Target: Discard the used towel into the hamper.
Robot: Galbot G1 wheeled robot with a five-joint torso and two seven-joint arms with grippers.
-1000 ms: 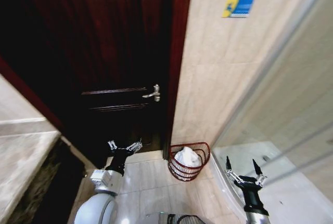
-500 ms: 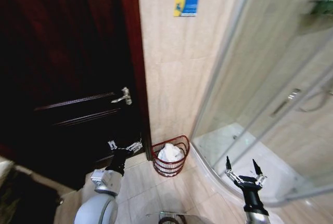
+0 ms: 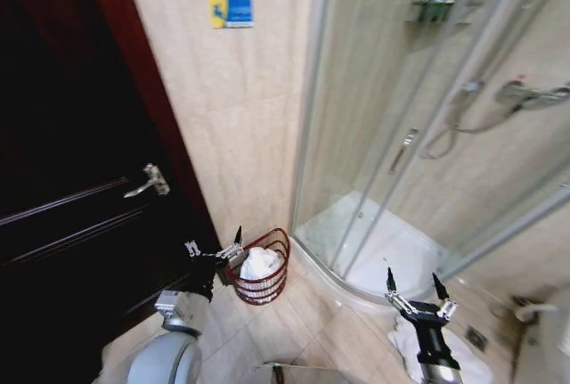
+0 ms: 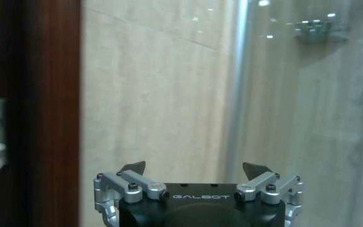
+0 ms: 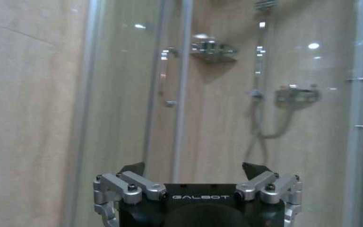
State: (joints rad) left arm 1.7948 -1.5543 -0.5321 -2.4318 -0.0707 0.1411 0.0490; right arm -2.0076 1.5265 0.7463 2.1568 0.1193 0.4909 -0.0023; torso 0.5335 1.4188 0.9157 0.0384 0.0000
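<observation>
Swung rightward since half a second ago: whole head view shifted, so camera turned, not the room's contents. Dark door [image 3: 62,179] now pushed to the left edge, blue sign [image 3: 231,11] high on the tiled wall [image 3: 232,134], glass shower enclosure [image 3: 419,134] opened up across the right half. Both arms in the same spots within the view as before.

Left gripper [image 3: 215,248] raised at lower left, fingers spread wide, holding nothing, touching nothing; one fingertip drawn just over the near rim of the hamper in the head view, actual contact impossible to judge. Seen from the left wrist, left gripper [image 4: 195,166] likewise agape, dark fingertips [image 4: 133,167] well apart, facing the wall and the enclosure's metal frame [image 4: 238,85].

Right gripper [image 3: 415,281] raised at lower right, also fully spread and bare. From the right wrist, right gripper [image 5: 194,166] parted wide, facing the glass with shower fittings [image 5: 295,94] behind.

Hamper [image 3: 267,290] standing upright on the floor tiles [image 3: 312,330], between the door and the shower's curved base, close to the wall. Long axis vertical, mouth up, rim wider than base. White towel [image 3: 259,263] bunched inside, heaped to about rim level. More white cloth [image 3: 405,348] lying on the floor beneath the right arm.
</observation>
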